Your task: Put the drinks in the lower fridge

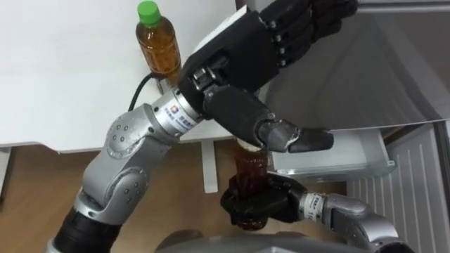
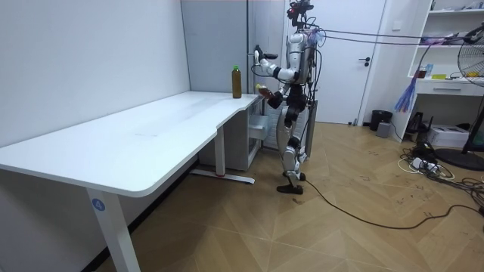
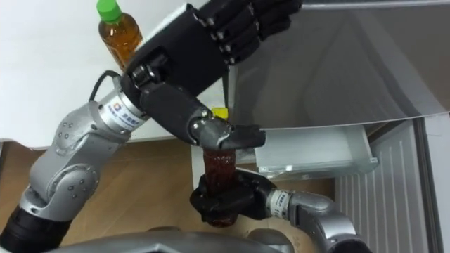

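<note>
Left eye view: right robot hand [image 1: 266,202] clamps dark bottle [image 1: 249,166]; left robot hand [image 1: 239,60] reaches open towards fridge door [image 1: 365,77].

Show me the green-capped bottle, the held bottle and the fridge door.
green-capped bottle [image 1: 157,50]: left eye view, amber body.
held bottle [image 1: 250,167]: left eye view, upper body.
fridge door [image 1: 380,77]: left eye view, grey face.

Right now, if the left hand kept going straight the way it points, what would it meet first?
The grey metal fridge door: the left hand is at its edge, though contact is unclear. The right hand holds a brown drink bottle lower down, out of that line.
</note>
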